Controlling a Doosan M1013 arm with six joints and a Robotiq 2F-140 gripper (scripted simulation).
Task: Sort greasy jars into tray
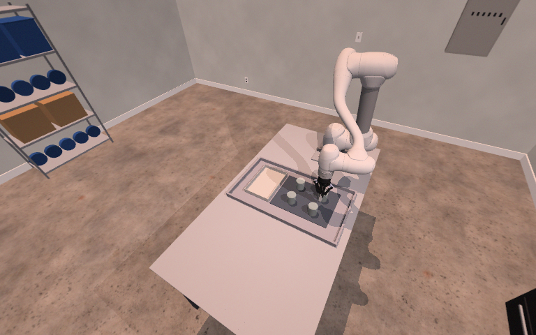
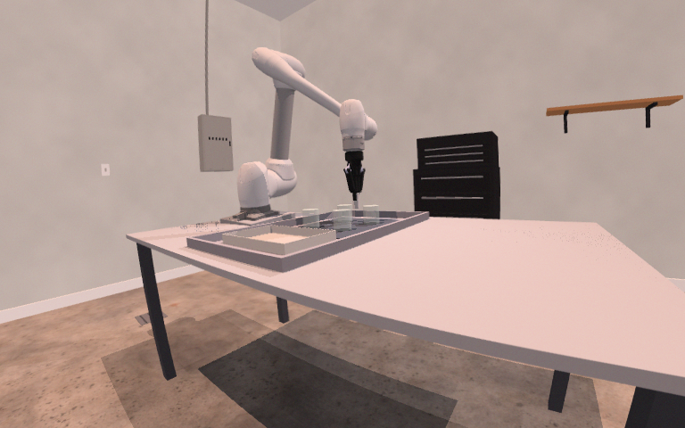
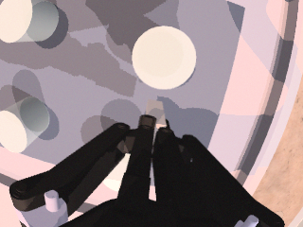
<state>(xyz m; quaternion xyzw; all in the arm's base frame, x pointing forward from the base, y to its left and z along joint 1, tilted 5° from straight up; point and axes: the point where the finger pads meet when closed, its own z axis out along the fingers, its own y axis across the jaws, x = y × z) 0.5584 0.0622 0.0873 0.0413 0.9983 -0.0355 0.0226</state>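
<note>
My gripper (image 1: 321, 196) (image 2: 355, 202) (image 3: 152, 112) points down, shut with nothing between its fingers, beside the jar nearest the mat's robot-side outer corner. That jar (image 2: 344, 206) (image 3: 164, 58) stands mouth down, partly hidden by the fingers in the top view; contact cannot be told. A second jar (image 1: 300, 183) (image 2: 309, 217) (image 3: 15, 20) stands on the robot side near the tray. A third jar (image 1: 291, 197) (image 2: 342, 220) (image 3: 13, 132) stands nearer the front. A fourth jar (image 1: 313, 209) (image 2: 370, 214) is mostly behind the fingers in the wrist view. All stand upright on the dark mat (image 1: 326, 218) (image 3: 213, 47). The tray (image 1: 265, 183) (image 2: 310, 243) is empty.
A raised grey rim (image 1: 276, 218) (image 2: 237, 256) surrounds the mat and tray on the table (image 1: 245, 252) (image 2: 480, 282). The robot's base stands at the back of the table. A black tool cabinet (image 2: 457, 189) and a wall shelf (image 2: 614, 105) are beyond the table.
</note>
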